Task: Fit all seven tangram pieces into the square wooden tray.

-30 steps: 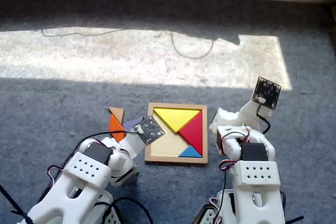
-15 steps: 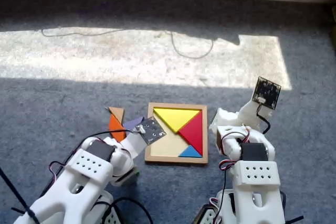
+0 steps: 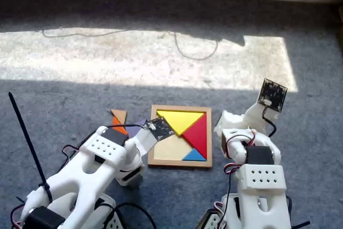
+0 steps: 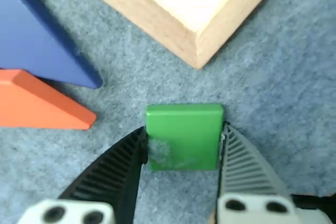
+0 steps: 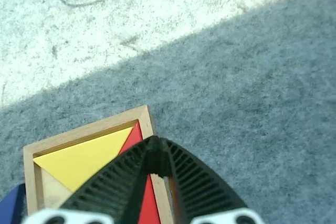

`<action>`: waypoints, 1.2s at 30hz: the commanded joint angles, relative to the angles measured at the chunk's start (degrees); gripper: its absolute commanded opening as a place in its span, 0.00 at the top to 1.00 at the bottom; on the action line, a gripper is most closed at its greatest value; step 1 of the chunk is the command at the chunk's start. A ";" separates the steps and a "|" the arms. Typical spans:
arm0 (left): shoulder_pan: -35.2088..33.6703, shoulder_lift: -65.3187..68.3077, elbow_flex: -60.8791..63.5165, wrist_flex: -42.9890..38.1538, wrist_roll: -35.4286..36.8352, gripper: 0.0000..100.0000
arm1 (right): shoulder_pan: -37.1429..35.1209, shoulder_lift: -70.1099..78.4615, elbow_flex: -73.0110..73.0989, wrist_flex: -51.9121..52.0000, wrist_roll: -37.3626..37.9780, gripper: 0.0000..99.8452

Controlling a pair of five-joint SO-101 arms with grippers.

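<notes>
The square wooden tray (image 3: pixel 155 159) lies between the arms and holds a yellow triangle (image 3: pixel 179 119), a red triangle (image 3: pixel 198 134) and a small blue triangle (image 3: pixel 194 155). Orange (image 3: pixel 119 128), tan (image 3: pixel 119 115) and purple (image 3: pixel 136 126) pieces lie on the carpet to its left. In the left wrist view a green square (image 4: pixel 184 142) rests on the carpet just off the tray corner (image 4: pixel 197 38), with my left gripper (image 4: pixel 184 129) shut on its two sides. My right gripper (image 5: pixel 157 157) is shut and empty, hovering over the tray's right rim (image 5: pixel 144 116).
Grey carpet all around, with a sunlit band and a thin cable (image 3: pixel 193 54) beyond the tray. A blue-purple piece (image 4: pixel 37 40) and the orange piece (image 4: pixel 37 109) lie close to the green square. The left arm's body (image 3: pixel 102 159) overhangs the loose pieces.
The left arm has leaned forward and toward the tray, now covering part of the orange piece and the spot where the green square showed. The right arm is still.
</notes>
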 commanded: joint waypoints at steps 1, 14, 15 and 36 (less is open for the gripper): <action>-1.63 -2.51 -2.86 3.25 -0.26 0.98 | 1.54 -1.36 -0.66 -1.27 0.70 0.99; -1.10 -16.75 -18.68 18.64 -0.26 0.98 | 1.71 -1.36 -0.92 -1.27 0.53 0.99; -0.92 -15.69 -18.77 17.85 -0.26 0.98 | 2.33 -1.36 -0.92 -1.27 0.44 0.99; 13.49 26.59 -44.00 6.07 16.97 0.93 | 12.44 -1.36 -0.92 -1.36 0.35 0.99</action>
